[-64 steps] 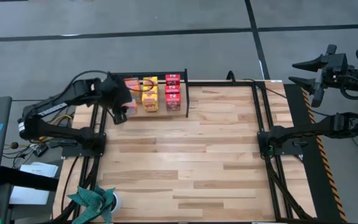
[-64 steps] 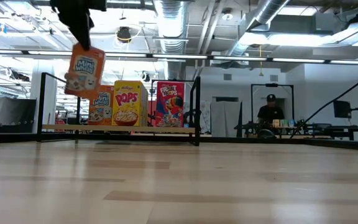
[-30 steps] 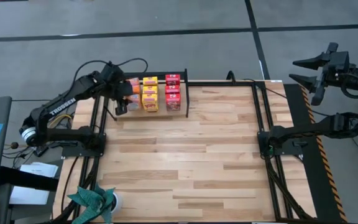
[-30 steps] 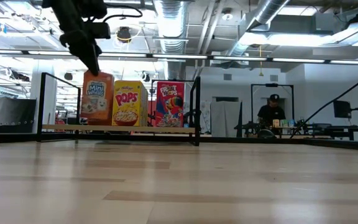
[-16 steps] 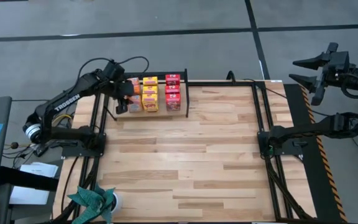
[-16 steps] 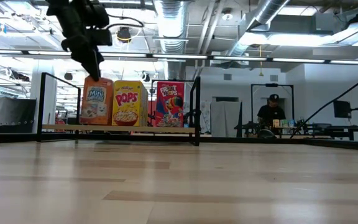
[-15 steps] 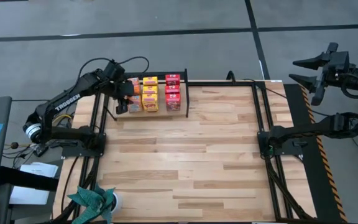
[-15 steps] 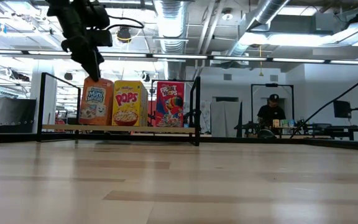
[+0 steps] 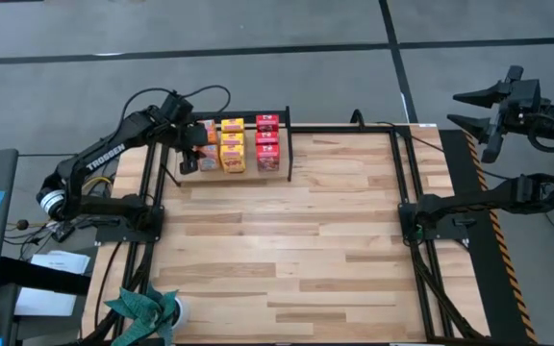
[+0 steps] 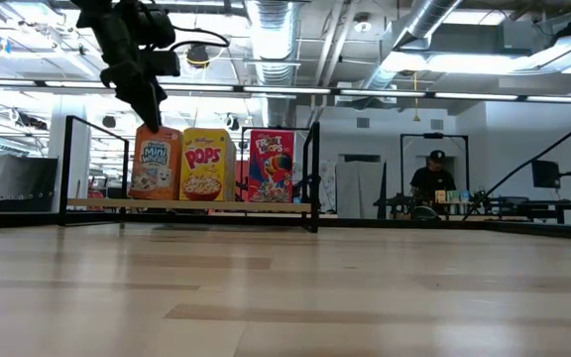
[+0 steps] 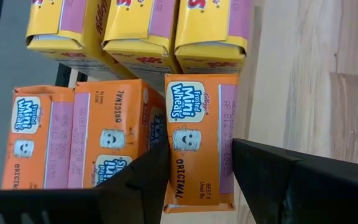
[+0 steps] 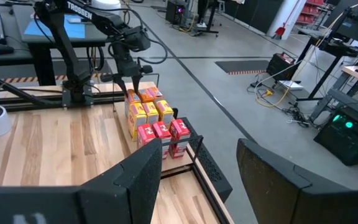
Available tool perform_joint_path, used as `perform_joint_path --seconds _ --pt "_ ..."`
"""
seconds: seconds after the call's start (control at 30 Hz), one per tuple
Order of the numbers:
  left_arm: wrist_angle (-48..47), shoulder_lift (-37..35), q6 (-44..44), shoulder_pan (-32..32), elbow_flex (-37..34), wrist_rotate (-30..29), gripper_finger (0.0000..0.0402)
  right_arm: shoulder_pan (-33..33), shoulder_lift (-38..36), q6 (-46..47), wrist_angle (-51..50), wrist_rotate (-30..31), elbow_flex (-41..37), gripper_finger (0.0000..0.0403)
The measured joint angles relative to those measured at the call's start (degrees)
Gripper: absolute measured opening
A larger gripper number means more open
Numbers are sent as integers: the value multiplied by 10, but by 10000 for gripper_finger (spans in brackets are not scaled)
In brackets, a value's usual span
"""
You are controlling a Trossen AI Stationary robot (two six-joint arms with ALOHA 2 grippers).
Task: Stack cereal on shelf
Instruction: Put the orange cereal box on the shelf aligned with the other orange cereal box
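My left gripper is over the shelf's near left end, shut on an orange Mini-Wheats cereal box. That box stands at the front of the orange row. Beside it stand the yellow Pops boxes and the red boxes, all on the shelf's board. My right gripper waits open, raised beyond the table's far right corner. My left gripper pinches the orange box's top end between its two fingers. One finger sits between this box and the orange box behind it, the other on the face toward the open table. The fingers come from above, slanting down. The box stands upright with its bottom on the shelf board.
Black frame rails run along the table's sides, with open wooden tabletop between them. A green leafy object sits at the near left corner. A person stands far off in the room behind.
My left gripper has carried the orange box down and toward the table's far edge, still shut on it. The box, which hung tilted above the shelf board a second ago, now stands upright on the board next to the yellow boxes.
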Motion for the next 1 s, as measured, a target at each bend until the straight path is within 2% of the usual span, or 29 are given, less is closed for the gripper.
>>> perform_joint_path --seconds 0.23,0.4,0.7,1.0 --pt "-8 0 -4 0 0 -6 157 0 0 0 0 0 0 232" --pt "-15 0 -8 0 0 -33 161 0 0 0 0 0 0 232" --pt "-15 0 -18 -2 0 -34 196 0 1 0 5 0 0 232" --pt "-15 0 -24 -30 0 -41 225 0 1 0 4 0 0 232"
